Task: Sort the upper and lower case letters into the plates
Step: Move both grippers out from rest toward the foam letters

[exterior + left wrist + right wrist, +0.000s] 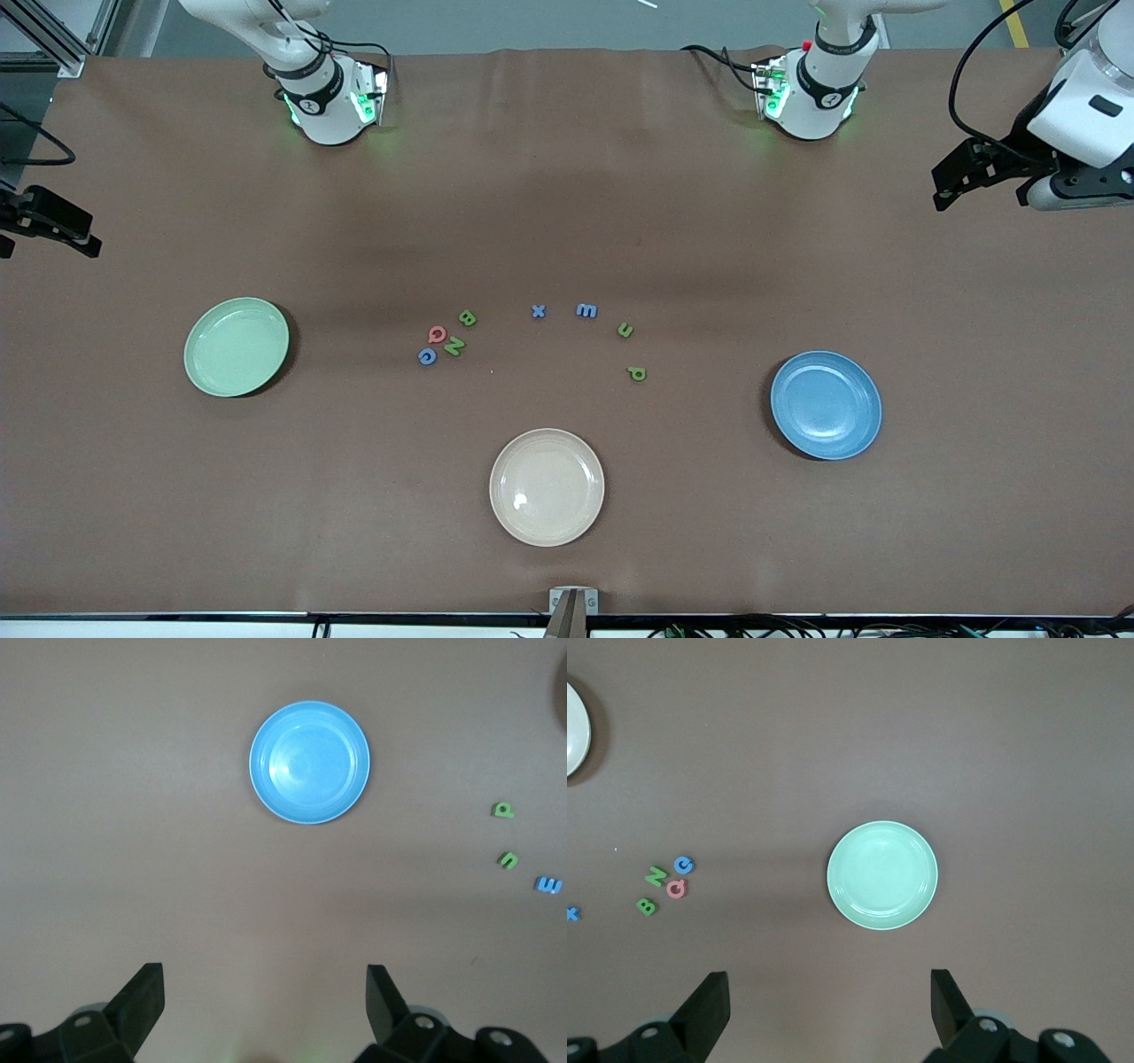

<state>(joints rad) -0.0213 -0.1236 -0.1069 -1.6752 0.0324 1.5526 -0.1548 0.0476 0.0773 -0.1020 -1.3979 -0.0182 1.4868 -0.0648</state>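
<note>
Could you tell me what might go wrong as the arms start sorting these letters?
The capitals G, Q, N and B lie tightly clustered, so a tool may nudge neighbours. The cream plate could catch a letter by mistake. Both open tools, left and right, must close on tiny flat pieces.

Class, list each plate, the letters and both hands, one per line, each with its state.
Mint plate: empty.
Blue plate: empty.
Cream plate: empty.
Capitals: on table, clustered.
Small letters: on table, spread out.
Left hand: open, waiting.
Right hand: open, waiting.
</note>
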